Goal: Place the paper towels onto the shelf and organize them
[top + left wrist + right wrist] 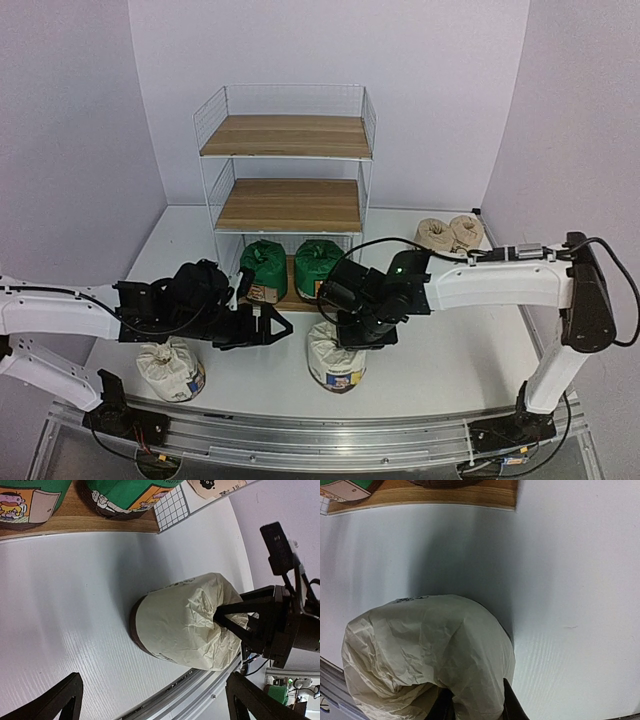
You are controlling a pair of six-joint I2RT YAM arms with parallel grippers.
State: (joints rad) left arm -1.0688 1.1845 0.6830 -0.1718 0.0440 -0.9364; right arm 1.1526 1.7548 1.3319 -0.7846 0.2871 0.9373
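Left of the shelf (285, 170) and in front of it, one white roll (170, 368) is stood upright. The left gripper (268, 325) is held spread and empty before the shelf. Two green rolls (265, 262) are seated on its bottom tier. Directly in front, another white roll (335, 365) is pinched at its gathered top by the right gripper (222, 616). Two tan rolls (436, 234) are laid right of the shelf.

From above, the right claw (350, 335) covers the gathered top of the cream-wrapped paper towel roll with a blue-yellow label (335, 370), hiding the pinch. In the right wrist view its fingers (512, 709) are cut off by the bottom edge. The black left arm (170, 300) hides part of the second cream-wrapped roll (171, 373). Both arms overlap the two green wrapped rolls (266, 262). Prints on the two tan rolls (450, 233) are unreadably small.
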